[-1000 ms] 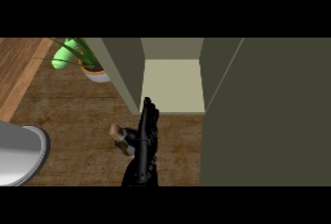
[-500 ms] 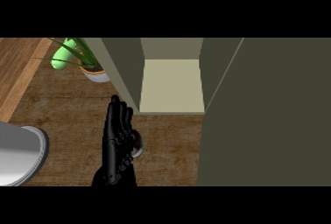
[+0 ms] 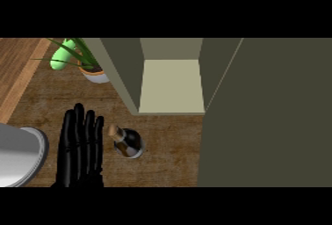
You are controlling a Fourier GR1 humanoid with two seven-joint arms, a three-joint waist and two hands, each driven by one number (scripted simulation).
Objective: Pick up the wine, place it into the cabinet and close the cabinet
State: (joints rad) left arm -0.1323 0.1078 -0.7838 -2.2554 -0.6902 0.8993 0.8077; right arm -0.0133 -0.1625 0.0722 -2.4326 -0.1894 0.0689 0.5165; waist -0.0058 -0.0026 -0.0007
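Wine (image 3: 128, 143) stands upright on the table (image 3: 162, 167), in front of the open cabinet (image 3: 172, 85) and just right of the robot hand (image 3: 81, 147). That hand, fingers straight and holding nothing, has slid left off the bottle, uncovering it. Grasping is not yet done; a plant (image 3: 88, 63) sits behind.

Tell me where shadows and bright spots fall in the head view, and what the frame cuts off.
Head view: the cabinet's inner shelf is a bright area; the open door at right is a flat dark slab; the wine bottle carries a small highlight low on its body; the left hand is uniformly black, fingers straight; the grey object at left is cut by the edge.
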